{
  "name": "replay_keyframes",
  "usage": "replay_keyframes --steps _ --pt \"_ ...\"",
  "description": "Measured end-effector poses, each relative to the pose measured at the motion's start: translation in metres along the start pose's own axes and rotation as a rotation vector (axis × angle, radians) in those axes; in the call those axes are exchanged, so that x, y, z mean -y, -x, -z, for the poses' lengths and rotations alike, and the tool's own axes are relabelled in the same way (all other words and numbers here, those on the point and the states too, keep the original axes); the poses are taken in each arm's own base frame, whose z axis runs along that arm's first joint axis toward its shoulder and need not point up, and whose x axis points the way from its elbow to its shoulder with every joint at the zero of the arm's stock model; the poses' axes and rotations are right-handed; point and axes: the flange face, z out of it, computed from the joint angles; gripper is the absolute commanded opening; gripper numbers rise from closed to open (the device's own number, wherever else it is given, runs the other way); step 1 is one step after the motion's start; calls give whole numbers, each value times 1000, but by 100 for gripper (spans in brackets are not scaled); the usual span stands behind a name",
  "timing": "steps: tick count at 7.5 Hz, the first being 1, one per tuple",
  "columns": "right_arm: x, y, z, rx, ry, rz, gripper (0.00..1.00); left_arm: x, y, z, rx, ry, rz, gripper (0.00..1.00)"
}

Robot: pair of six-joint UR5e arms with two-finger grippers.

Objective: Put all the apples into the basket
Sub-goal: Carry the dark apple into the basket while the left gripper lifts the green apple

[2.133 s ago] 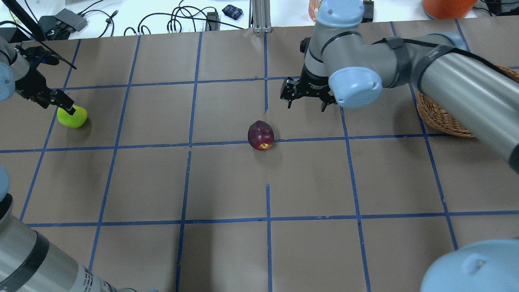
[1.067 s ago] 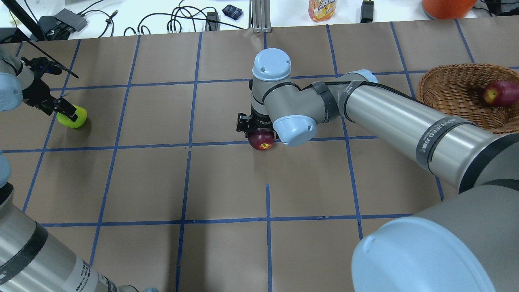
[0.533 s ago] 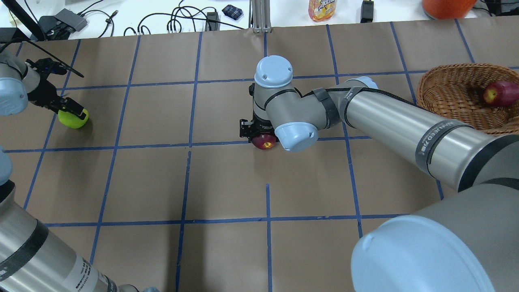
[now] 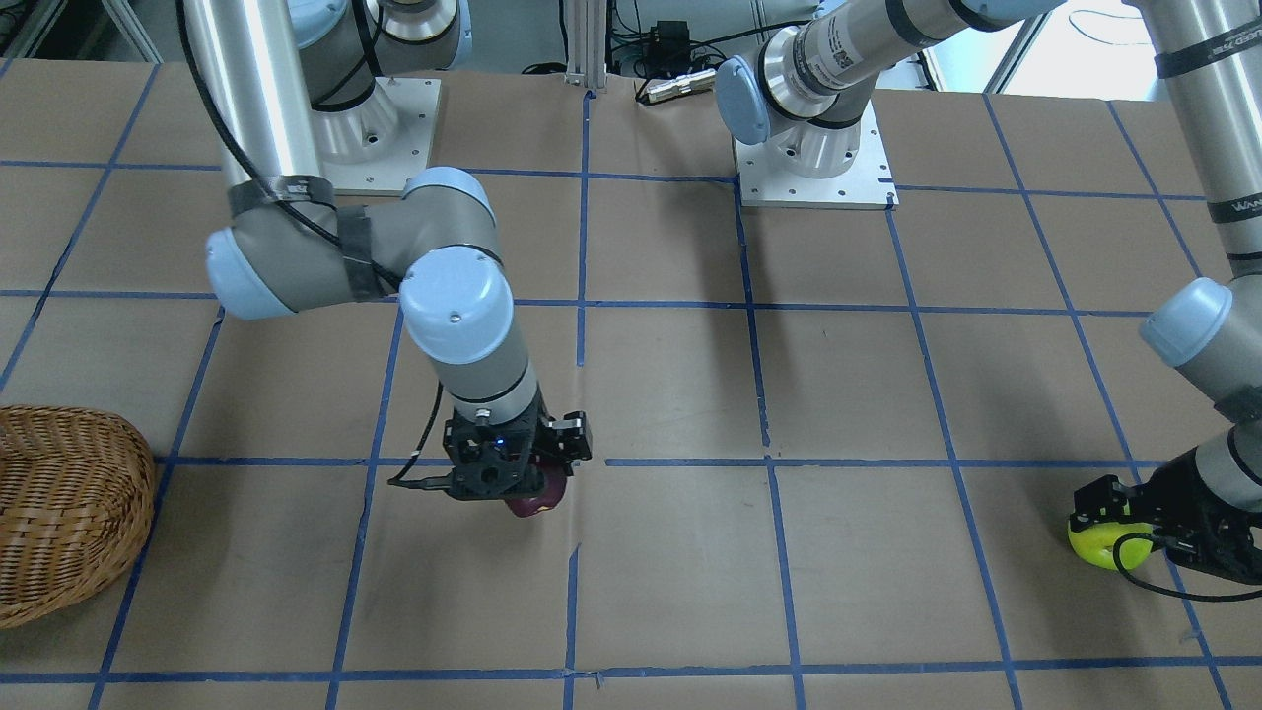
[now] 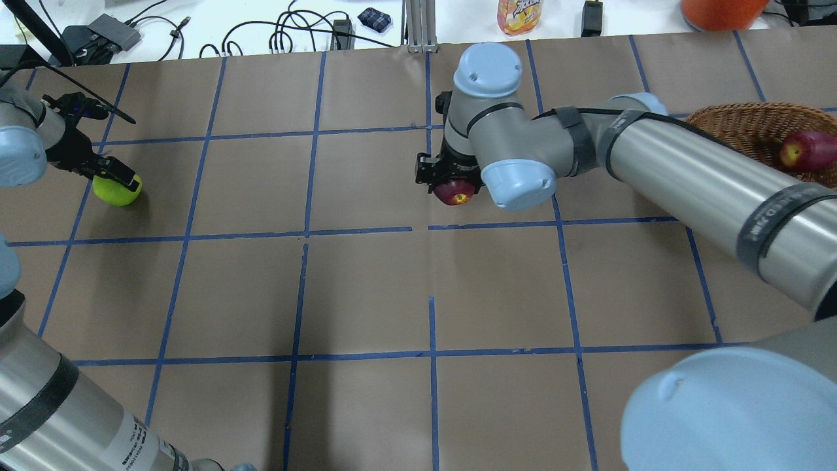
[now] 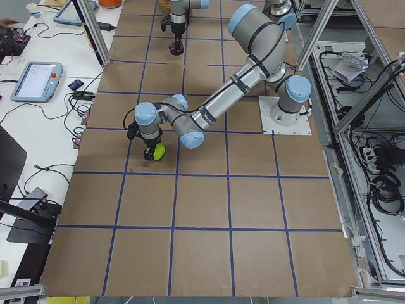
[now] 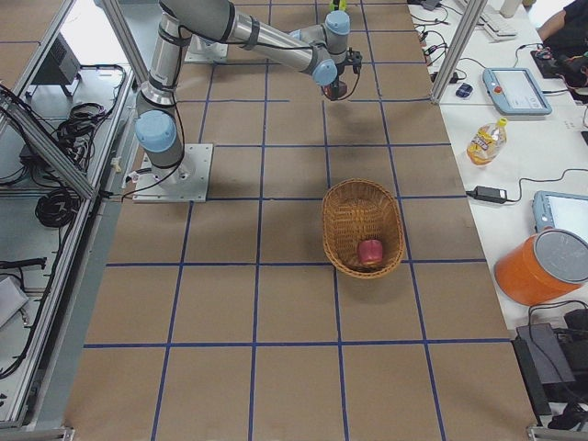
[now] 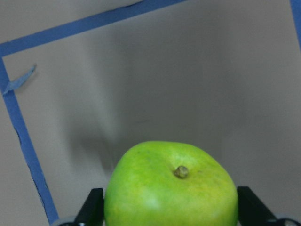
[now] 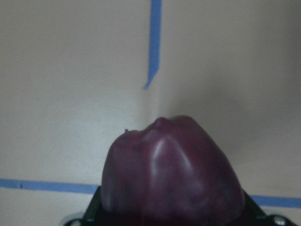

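My right gripper (image 5: 452, 185) is shut on the dark maroon apple (image 5: 456, 193) and holds it above the table's middle. The apple fills the right wrist view (image 9: 171, 174), with paper well below it, and shows under the wrist in the front view (image 4: 534, 499). My left gripper (image 5: 112, 178) is closing on the yellow-green apple (image 5: 116, 191) at the table's left edge. Its fingers (image 8: 94, 209) are on both sides of the apple (image 8: 171, 188), low over the paper. The red apple (image 5: 801, 149) lies in the wicker basket (image 5: 732, 127) at the far right.
Brown paper with a blue tape grid (image 5: 431, 229) covers the table. Cables, a drink bottle (image 5: 520, 14) and an orange container (image 5: 719, 10) lie beyond the far edge. My right arm's forearm (image 5: 706, 183) passes in front of the basket's near rim.
My right gripper came down over the maroon apple, shut on it and lifted it, carrying it away from me and rightward. My left gripper came down over the yellow-green apple.
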Motion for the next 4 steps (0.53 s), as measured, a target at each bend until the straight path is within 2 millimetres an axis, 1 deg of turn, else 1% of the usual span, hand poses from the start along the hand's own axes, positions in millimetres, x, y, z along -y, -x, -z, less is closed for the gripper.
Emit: replay_keyframes --steps 1,2,3,4 --pt "16 -57 21 -14 -6 7 61 2 -3 7 -2 6 -2 13" --pt "26 -117 38 -25 -1 46 61 6 -12 17 -14 15 -2 13" --pt "34 -181 54 -34 -5 106 60 15 -34 27 -40 27 -3 13" --pt "40 -249 66 -45 -15 180 60 35 -77 37 -67 35 0 13"
